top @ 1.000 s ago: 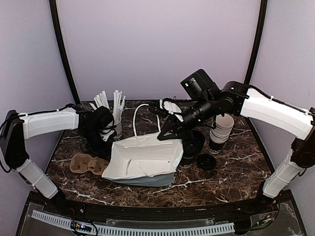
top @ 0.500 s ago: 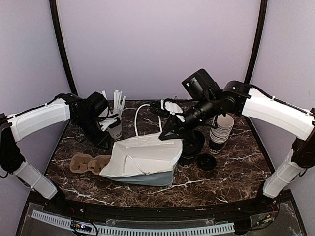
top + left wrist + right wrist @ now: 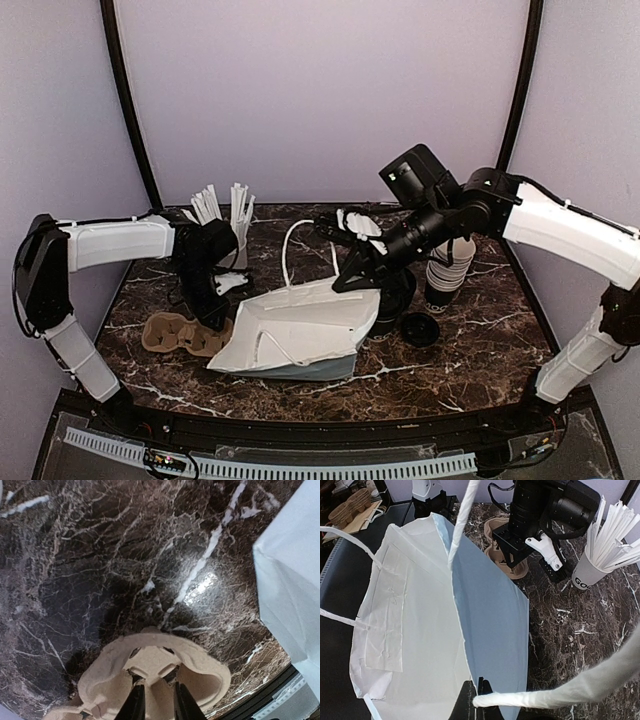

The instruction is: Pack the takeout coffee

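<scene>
table [image 3: 480, 350]: dark veined marble | walls [image 3: 320, 90]: pale lavender | right claw [image 3: 472, 696]: pinching bag rim

Table top [image 3: 480, 340]: dark stone look with white veins, polished and glossy, with a bright glare spot.
Bag [image 3: 300, 325]: white paper, matt, creased.
Bag handles [image 3: 465, 515]: twisted white paper cord, matt.
Cup carrier [image 3: 107, 680]: tan moulded pulp, matt, rough and fibrous.
Straws [image 3: 612, 527]: white paper wrappers, matt, crinkled.
Straw cup [image 3: 587, 572]: white, smooth, paper by the look.
Loose lid [image 3: 420, 328]: black plastic, faint sheen.
Arm covers [image 3: 115, 243]: white plastic, smooth, satin.
</scene>
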{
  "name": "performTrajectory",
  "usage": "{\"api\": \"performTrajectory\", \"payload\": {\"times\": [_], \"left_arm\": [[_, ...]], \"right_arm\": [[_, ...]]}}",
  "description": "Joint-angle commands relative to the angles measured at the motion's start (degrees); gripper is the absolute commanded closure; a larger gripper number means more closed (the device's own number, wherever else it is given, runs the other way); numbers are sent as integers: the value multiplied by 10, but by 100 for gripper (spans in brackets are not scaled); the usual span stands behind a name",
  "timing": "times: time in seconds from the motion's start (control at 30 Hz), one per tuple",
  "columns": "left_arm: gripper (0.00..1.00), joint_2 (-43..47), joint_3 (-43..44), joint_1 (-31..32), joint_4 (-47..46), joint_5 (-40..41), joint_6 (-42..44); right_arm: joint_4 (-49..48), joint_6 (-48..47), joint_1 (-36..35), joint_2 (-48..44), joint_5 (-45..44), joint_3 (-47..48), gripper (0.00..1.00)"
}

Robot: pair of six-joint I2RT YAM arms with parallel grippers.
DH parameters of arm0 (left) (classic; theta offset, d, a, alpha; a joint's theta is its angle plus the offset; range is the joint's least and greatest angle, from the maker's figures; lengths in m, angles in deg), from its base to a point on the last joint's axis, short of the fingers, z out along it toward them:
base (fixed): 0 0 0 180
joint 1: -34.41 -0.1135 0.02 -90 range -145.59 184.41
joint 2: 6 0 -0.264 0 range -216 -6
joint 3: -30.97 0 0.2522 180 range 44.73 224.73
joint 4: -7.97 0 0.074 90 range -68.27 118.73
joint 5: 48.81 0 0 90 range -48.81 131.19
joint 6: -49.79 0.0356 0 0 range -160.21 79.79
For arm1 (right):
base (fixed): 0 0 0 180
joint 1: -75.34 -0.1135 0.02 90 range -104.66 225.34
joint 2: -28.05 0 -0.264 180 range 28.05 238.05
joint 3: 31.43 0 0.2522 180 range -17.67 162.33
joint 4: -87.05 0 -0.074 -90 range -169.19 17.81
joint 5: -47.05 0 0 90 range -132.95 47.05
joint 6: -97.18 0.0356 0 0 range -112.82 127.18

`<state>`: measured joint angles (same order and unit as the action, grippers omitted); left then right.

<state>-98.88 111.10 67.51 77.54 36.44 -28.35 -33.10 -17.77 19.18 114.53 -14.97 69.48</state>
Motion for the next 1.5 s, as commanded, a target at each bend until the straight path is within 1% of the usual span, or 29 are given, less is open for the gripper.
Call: {"api": "performTrajectory", "payload": {"times": [0.0, 0.17, 0.27, 0.4, 0.53, 0.7, 0.83, 0.93, 1.07, 1.17, 1.23, 1.27, 1.3, 1.43, 1.47], "left_arm": [[79, -16, -12, 2, -7, -1, 16], [78, -20, -26, 2, -42, 3, 10], [75, -8, -40, 2, -90, 6, 11], [70, -21, -52, 1, -117, 12, 19], [70, -35, -42, -3, -127, 37, 14], [68, -24, -27, -13, -159, 40, 12], [67, -32, -14, -19, -136, 40, 13], [67, -21, -21, -19, -122, 36, 8], [67, 27, -36, -19, -117, 40, -1], [65, 75, -36, -19, -88, 79, -16], [63, 90, -30, -22, -58, 76, -34], [63, 92, -23, -23, -36, 69, -38], [64, 96, -21, -22, -30, 45, -37], [69, 103, -34, -22, -43, 9, -35], [72, 98, -34, -22, -42, 6, -31]], "right_arm": [[15, -11, -3, -23, 10, -18, 100], [12, -12, -3, -27, 4, -27, 100], [11, -12, -3, -25, 3, -28, 100], [10, -12, -2, -23, -3, -32, 100], [10, -13, 0, -25, -8, -33, 100], [5, -13, 1, -25, -10, -40, 100], [5, -14, 1, -26, -14, -43, 100], [3, -16, 2, -29, -18, -46, 100], [1, -16, 4, -28, -18, -48, 100], [1, -16, 4, -27, -13, -49, 100], [0, -16, 5, -26, -10, -49, 100], [-1, -16, 5, -25, -9, -49, 100], [-1, -16, 4, -24, -8, -48, 100], [3, -17, 4, -20, -5, -42, 100], [4, -17, 4, -20, -5, -41, 100]]}}
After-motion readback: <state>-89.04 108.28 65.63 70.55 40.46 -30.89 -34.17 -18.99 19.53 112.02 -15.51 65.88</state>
